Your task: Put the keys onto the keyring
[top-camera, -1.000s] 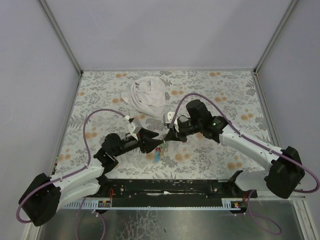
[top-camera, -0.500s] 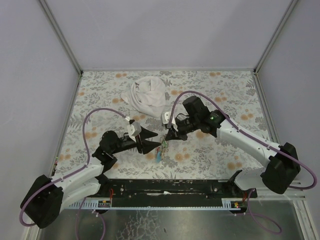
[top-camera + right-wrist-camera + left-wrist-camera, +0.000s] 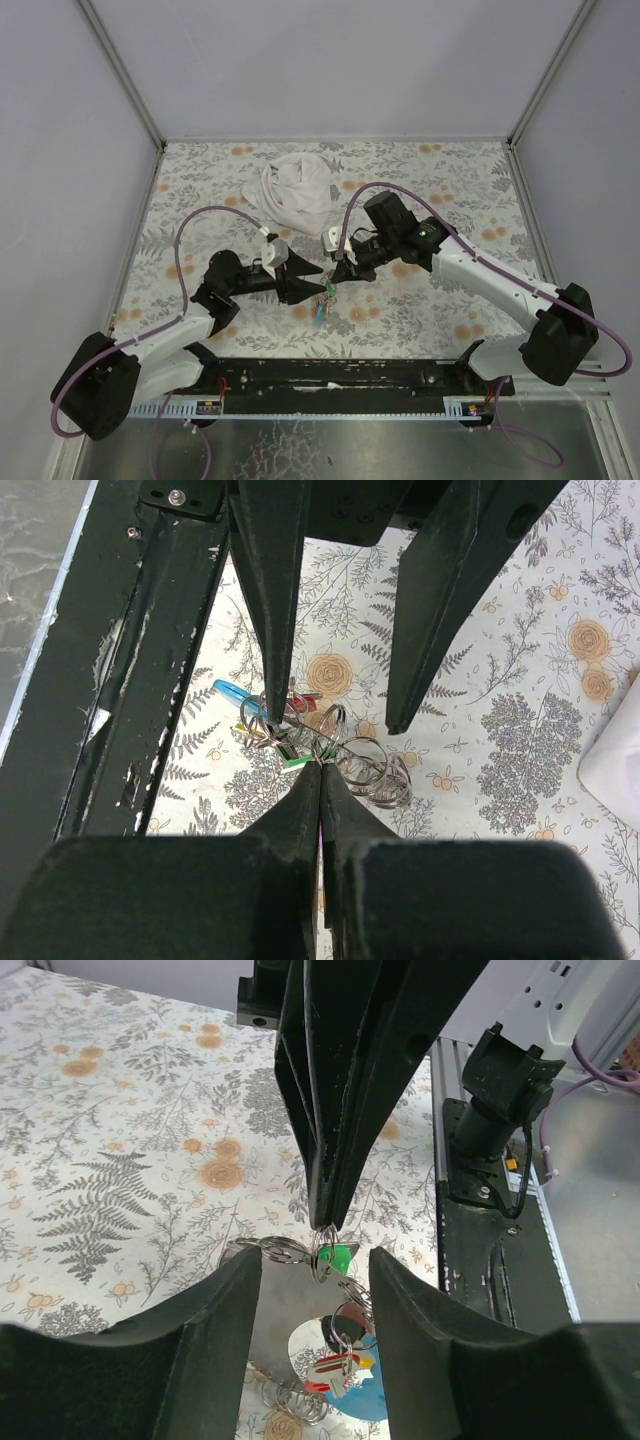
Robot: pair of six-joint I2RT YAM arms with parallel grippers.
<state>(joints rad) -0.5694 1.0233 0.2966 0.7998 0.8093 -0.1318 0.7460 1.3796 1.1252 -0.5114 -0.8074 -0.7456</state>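
Threading step, I'd say: right gripper is clamped on the keyring, which dangles with the keys well above the table between both arms. Left gripper straddles the bunch half-spread, gripping nothing. Next: pinch 1 key head, feed it onto the ring.

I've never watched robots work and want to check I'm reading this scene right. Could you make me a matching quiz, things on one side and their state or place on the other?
Things:
1. left gripper
2. right gripper
3. white cloth
4. green key

States or places:
A. crumpled, beyond both arms
B. shut, pinching a thin metal ring
C. open, one finger on each side of the bundle
D. just under the shut tips

Pairs: 1-C, 2-B, 3-A, 4-D
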